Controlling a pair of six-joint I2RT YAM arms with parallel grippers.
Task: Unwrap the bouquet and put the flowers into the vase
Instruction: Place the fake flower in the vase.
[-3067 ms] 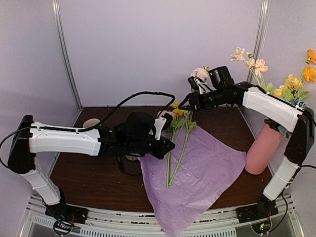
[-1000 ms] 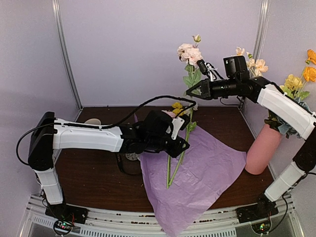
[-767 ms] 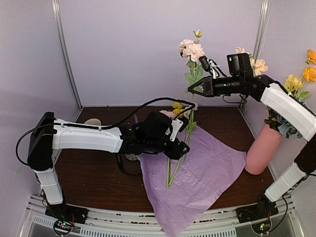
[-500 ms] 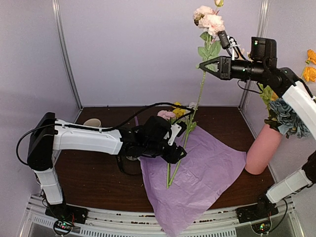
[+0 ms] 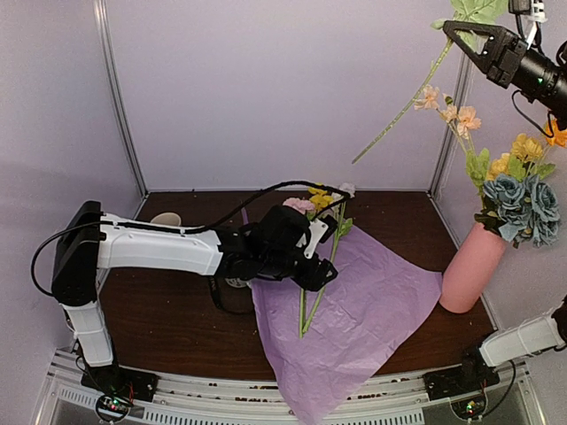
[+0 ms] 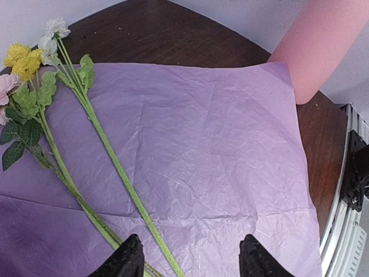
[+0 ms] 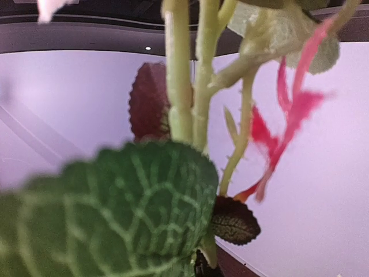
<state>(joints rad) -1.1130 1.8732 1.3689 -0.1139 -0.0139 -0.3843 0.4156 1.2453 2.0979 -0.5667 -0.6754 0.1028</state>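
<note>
The right gripper [image 5: 459,37] is holding a long green stem [image 5: 399,115] high above the table's far right corner, jaws pinched shut on it just under the leaves; the bloom is running out of the top view. The stem's cut end is hanging down and to the left, well apart from the pink vase [image 5: 469,270], which is standing at the table's [image 5: 177,319] right edge with blue, yellow and peach flowers [image 5: 523,190] already crowding its mouth.

To do this step well, the arm should be swinging the stem until it is hanging nearly plumb, bringing the cut end over the vase mouth first. It should be aiming for a gap among the blooms, then lowering straight down so the leaves are not snagging their neighbours. The vase looks light and is sitting close to the edge, so sideways pushing risks tipping it.

The left gripper [image 6: 190,264] is hovering low over the spread lilac tissue paper [image 6: 219,144], jaws apart and holding nothing, with three more stems [image 6: 109,156] lying on the sheet just ahead.
</note>
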